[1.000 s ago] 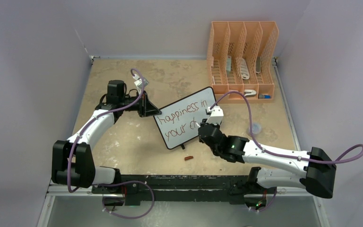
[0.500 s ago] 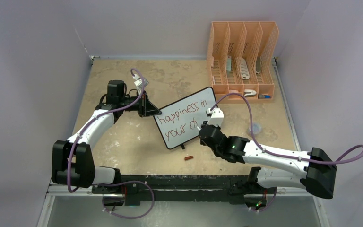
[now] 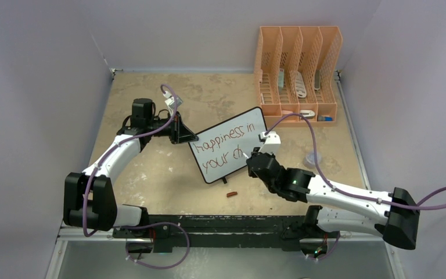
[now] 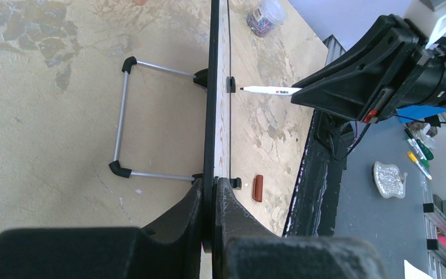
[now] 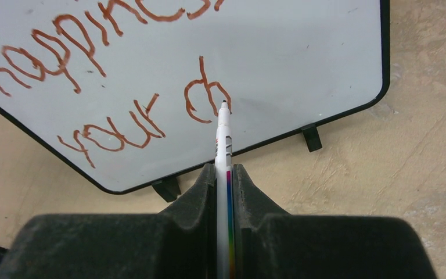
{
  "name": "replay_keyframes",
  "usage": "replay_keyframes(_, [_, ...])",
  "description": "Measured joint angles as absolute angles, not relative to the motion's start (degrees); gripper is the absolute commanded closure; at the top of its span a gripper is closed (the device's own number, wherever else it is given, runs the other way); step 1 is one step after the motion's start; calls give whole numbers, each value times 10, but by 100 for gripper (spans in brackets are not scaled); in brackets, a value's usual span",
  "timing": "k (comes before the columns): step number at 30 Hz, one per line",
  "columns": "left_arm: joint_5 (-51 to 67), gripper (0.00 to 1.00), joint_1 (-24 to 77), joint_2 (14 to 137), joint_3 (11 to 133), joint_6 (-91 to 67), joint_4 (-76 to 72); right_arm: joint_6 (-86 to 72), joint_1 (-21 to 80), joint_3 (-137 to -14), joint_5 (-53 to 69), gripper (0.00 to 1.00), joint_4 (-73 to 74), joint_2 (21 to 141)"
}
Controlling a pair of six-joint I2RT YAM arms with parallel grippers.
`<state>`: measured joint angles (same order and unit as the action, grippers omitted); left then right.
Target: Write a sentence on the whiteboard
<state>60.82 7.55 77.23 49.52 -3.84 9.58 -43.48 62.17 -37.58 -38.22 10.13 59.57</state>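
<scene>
The whiteboard stands on its feet in the middle of the table, tilted back and turned at an angle, between the 2 arms.

Closest to me, near the front edge of the table, lies a small red-brown cap. Just beyond it the right gripper is pinched tight on a white marker, which pokes out between its fingers toward the board. The tip sits at the end of the last stroke, but I cannot tell whether it touches the surface.

The sentence runs in 2 red-brown lines. From above I read "happiness in" and "your", then a half-made "ch" that the right gripper partly covers. In the right wrist view the upper line is cut off by the top edge.

On the board's left edge the left gripper is clamped shut on the black frame. Its camera sees the board edge-on, so no lettering shows there, only the wire stand propped behind.

To the right sits a small clear jar, contents too blurred to name. At the far right corner stands an orange file rack with 4 slots.
</scene>
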Motion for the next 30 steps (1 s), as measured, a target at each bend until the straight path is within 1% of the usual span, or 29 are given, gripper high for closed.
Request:
replay_keyframes(3, [608, 100, 76, 772, 495, -38, 96, -431, 620, -376, -389, 100, 98, 580])
replay_keyframes(15, [608, 100, 76, 772, 497, -38, 99, -408, 588, -362, -394, 100, 72, 581])
replay_keyframes(30, [608, 100, 76, 772, 497, -38, 99, -389, 585, -361, -371, 100, 37, 597])
